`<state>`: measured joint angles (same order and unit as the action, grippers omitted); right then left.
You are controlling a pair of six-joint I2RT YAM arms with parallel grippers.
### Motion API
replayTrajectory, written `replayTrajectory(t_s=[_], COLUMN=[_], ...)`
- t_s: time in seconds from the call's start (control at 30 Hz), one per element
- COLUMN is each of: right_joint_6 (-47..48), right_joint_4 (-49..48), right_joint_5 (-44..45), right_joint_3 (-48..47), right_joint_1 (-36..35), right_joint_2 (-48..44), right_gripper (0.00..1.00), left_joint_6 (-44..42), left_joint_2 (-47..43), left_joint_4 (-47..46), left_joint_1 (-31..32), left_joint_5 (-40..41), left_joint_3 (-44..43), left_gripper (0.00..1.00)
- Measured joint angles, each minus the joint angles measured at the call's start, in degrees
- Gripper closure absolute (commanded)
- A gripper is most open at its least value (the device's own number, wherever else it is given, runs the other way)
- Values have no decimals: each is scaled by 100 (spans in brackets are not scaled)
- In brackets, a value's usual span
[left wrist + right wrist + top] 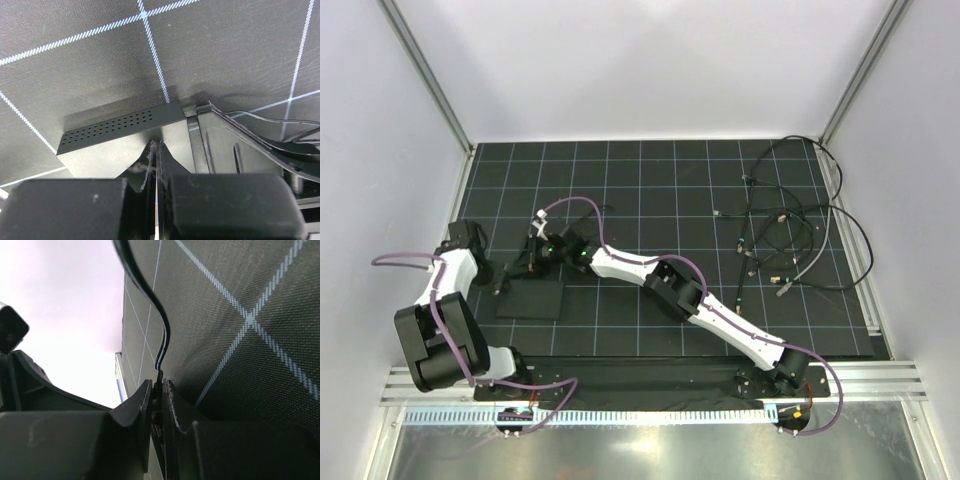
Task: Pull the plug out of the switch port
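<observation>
Overhead, a flat matte-black box (532, 298) was seen lying on the woven, white-gridded mat (660, 190), left of centre, with both grippers near its far edge. Only from the left wrist was its perforated narrow side (107, 127) revealed; the switch port itself could not be made out in any view. The left gripper (155, 146) was shown with fingertips pressed together over the box top. The right gripper (159, 385) was clamped on a thin, glossy black cable (164, 337).

1. A robotics lab cell: white panels (650, 60) and aluminium posts (425, 70) rise beyond the right pincer (535, 248).
2. A gridded black desk mat (650, 170) lies under it; loose cables (790, 230) sprawl well to its right.
</observation>
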<state>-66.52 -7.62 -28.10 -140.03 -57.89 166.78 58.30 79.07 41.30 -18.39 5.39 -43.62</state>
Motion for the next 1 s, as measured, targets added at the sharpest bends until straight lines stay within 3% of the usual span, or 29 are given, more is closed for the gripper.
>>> replayTrajectory(t_s=[0.33,0.6,1.0], right_joint_6=[-122,-120,-201], right_joint_4=[205,330,-302], right_joint_5=[254,610,929], right_joint_3=[-90,-389,-90], right_joint_1=[-2,-9,-22], right_joint_2=[11,138,90], right_gripper=[99,99,99], left_joint_6=[184,284,304], left_joint_2=[142,142,212], left_joint_4=[-448,-817,-1099], left_joint_1=[-162,-247,-275], left_joint_5=[-807,-933,-999], left_joint_3=[85,170,190], left_gripper=[100,100,100])
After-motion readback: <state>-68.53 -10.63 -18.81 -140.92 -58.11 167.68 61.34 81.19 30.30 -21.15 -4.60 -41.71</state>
